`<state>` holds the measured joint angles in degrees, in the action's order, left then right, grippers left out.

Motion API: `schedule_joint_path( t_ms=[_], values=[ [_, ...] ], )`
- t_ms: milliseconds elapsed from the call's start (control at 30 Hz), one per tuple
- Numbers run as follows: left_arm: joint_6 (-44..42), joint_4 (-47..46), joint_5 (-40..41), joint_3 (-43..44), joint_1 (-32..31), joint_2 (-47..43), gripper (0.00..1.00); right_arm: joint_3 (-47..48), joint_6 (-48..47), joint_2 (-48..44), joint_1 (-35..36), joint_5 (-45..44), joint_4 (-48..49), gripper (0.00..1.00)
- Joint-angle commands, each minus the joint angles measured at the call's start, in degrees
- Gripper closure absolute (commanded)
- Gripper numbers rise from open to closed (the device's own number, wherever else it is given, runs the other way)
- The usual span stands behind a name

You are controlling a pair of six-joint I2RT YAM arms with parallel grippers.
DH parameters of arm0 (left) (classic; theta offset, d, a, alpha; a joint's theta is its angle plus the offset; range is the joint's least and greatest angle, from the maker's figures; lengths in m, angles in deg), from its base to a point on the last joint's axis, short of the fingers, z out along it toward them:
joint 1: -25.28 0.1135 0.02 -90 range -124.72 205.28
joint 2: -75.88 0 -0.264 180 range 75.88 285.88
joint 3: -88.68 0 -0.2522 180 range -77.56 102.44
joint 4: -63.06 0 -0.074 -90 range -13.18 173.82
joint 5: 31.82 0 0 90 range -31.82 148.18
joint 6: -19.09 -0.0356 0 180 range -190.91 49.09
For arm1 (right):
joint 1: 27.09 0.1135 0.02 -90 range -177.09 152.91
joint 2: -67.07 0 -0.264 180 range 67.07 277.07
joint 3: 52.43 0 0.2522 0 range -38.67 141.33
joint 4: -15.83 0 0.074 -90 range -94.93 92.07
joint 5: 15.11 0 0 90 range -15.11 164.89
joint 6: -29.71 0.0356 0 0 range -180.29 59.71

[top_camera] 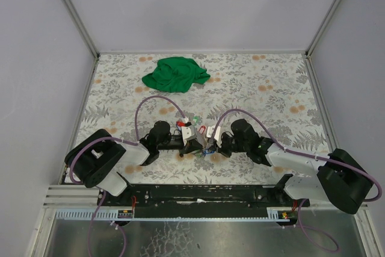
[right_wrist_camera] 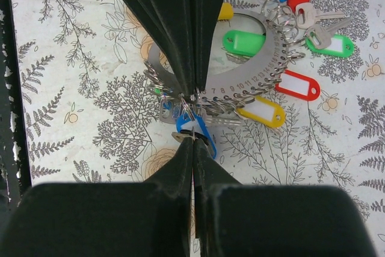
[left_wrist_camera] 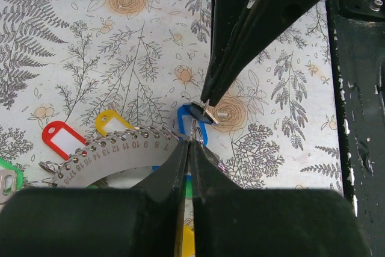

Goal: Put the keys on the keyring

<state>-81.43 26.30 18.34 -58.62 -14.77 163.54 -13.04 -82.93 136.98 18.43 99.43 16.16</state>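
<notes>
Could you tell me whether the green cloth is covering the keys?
No, the green cloth lies bunched far back on the table, apart from the keys by the arms.

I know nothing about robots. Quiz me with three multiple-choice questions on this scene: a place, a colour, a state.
1. Where is the green cloth? A) between the hands B) on the far side of the table C) draped over an arm
2. What colour is the key tag at the meeting fingertips? A) blue B) pink C) purple
3. How are the left hand and right hand? A) both wide open B) both shut C) one open
B: it lies far beyond the hands. A: blue plastic shows at the tips. B: each pair of fingers is pressed together.
</notes>
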Motion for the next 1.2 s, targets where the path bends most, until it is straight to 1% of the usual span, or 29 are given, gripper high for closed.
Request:
schedule_joint_path(
  t_ms=[0, 233, 633, 1167],
  values=[
    [-1.0, -3.8, -1.2, 0.5, 0.2, -1.1, 1.00, 1.0, -1.3, 0.0, 1.1, -0.5, 3.4, 1.00],
    [-0.9, -3.9, -1.6, 0.6, 0.1, -1.0, 1.00, 1.0, -0.6, 0.2, 1.4, -0.9, 4.6, 1.00],
    [-0.7, -4.1, -2.0, 0.6, 0.1, -0.9, 1.00, 1.9, 0.2, 1.2, 1.6, -2.1, 3.6, 1.00],
    [-0.6, -4.1, -1.7, 0.7, 0.0, -0.7, 1.00, 2.3, 0.5, 0.9, 1.7, 0.1, 3.4, 1.00]
  ],
)
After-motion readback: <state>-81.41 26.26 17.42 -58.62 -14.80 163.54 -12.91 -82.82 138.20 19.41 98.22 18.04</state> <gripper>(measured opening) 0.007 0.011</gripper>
